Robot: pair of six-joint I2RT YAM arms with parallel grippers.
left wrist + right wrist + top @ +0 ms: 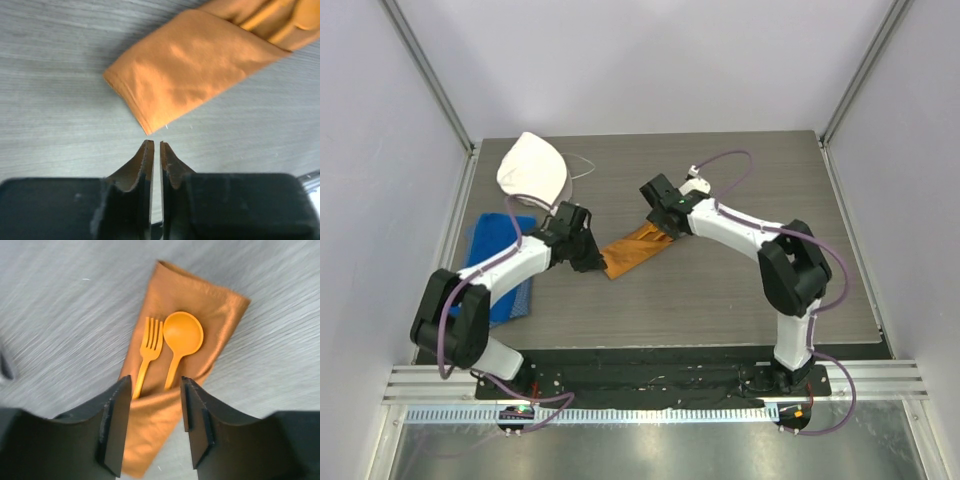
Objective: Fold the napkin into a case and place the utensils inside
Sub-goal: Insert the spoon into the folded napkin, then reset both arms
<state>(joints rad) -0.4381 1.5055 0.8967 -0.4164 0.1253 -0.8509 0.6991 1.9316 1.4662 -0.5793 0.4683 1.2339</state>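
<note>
Just ahead of my half-spread, empty right fingers (117,420), the fork (150,342) and spoon (183,332) lie with handles tucked into the napkin case (220,315). My left fingers (142,165), parted by a slit and empty, hover off its corner. I'd lift both straight up, snagging no cloth.

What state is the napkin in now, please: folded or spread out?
Folded: the napkin is a narrow layered strip, with the fork and spoon tucked handle-first under a fold.
</note>
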